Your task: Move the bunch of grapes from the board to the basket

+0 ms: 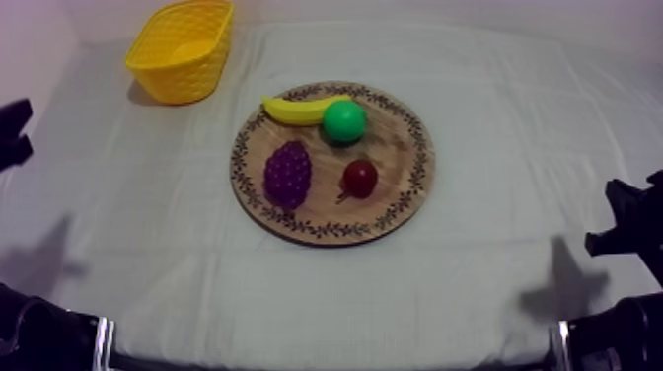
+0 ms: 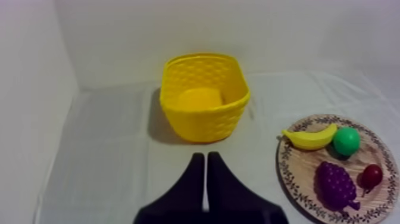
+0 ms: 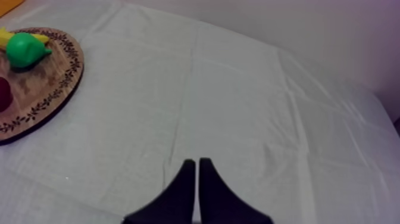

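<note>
Seeing both arms at the table's sides, I logged: my left gripper (image 2: 205, 156) was clenched on nothing, facing the yellow basket (image 1: 187, 79) | my right gripper (image 3: 196, 161) was clenched likewise over the cloth (image 3: 238, 89) | bunch of grapes (image 1: 287, 174) lay on the wooden board (image 1: 395, 158), beside the small red fruit (image 1: 359, 178), well apart from the basket.

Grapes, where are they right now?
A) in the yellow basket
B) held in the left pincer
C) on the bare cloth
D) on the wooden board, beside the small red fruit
D: the bunch of grapes lies on the wooden board beside the small red fruit, well apart from the yellow basket.
</note>
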Tool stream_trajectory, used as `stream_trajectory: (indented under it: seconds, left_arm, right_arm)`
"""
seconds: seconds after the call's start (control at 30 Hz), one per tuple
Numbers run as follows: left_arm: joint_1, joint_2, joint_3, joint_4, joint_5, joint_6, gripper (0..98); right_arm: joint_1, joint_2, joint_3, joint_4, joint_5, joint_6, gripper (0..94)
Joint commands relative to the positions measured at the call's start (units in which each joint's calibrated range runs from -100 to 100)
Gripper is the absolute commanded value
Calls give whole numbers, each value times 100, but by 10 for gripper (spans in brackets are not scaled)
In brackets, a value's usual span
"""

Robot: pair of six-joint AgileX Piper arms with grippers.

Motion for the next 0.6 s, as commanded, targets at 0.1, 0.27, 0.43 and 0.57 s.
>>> stream_trajectory:
  seconds: [0.1, 0.27, 0.43, 0.57]
  left_arm:
    - [353, 1441, -1734, -4, 362, -252, 0]
    - [837, 2474, -2634, -50, 544, -450, 0]
    - [1492, 3473, -3442, -416, 891, -334, 0]
    - [1837, 4188, -3957, -519, 1108, -309, 0]
  right_arm:
    - [0, 0, -4, -2, 2, -1, 3]
    - [0, 0, -4, -2, 2, -1, 3]
    - [0, 0, -4, -2, 2, -1, 3]
    - [0, 0, -4, -2, 2, -3, 3]
